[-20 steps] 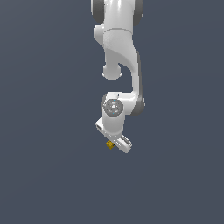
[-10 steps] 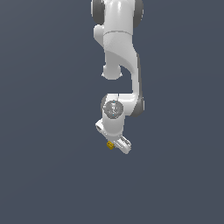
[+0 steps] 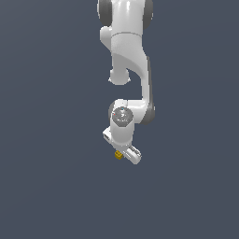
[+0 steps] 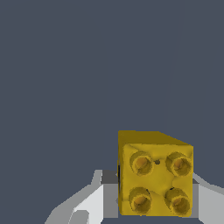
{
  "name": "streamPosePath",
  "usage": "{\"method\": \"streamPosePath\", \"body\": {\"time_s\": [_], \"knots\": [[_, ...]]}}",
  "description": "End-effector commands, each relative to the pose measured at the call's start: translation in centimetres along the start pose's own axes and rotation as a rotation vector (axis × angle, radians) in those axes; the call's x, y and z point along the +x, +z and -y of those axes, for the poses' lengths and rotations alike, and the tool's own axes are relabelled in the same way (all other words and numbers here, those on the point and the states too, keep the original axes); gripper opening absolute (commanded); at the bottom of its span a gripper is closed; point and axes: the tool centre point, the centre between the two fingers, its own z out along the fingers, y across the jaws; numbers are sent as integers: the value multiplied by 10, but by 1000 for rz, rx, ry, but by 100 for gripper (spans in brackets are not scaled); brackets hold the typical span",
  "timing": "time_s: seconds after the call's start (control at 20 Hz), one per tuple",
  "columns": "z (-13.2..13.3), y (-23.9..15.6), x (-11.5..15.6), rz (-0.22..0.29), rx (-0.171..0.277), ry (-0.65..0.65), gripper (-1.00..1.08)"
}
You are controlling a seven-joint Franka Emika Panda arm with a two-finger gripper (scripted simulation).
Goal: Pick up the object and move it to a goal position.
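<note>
The object (image 3: 118,155) is a tiny golden-yellow cube, and it sits at the tip of the white arm in the exterior view. Close up in the wrist view, the object (image 4: 154,177) shows four round studs on the face toward the camera. My gripper (image 3: 121,153) points downward and is shut on it. One white finger (image 4: 92,200) presses one side of the cube, and the other finger (image 4: 211,197) shows at the opposite side. The fingertips are visible at both sides of the cube.
The white arm (image 3: 126,60) comes down from the top of the exterior view. Around it there is only a uniform dark grey-blue background with no visible edges, containers or other objects.
The gripper, with the cube in it, has drifted very slightly toward the exterior view's right. Its height looks the same.
</note>
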Motion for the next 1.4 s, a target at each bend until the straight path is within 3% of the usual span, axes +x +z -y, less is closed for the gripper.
{"method": "streamPosePath", "body": {"time_s": [0.0,0.9,1.35], "knots": [[8,-5,-2,-1,1,-1,-100],[126,-78,-32,-1,1,-1,-100],[160,-98,-39,-1,1,-1,-100]]}}
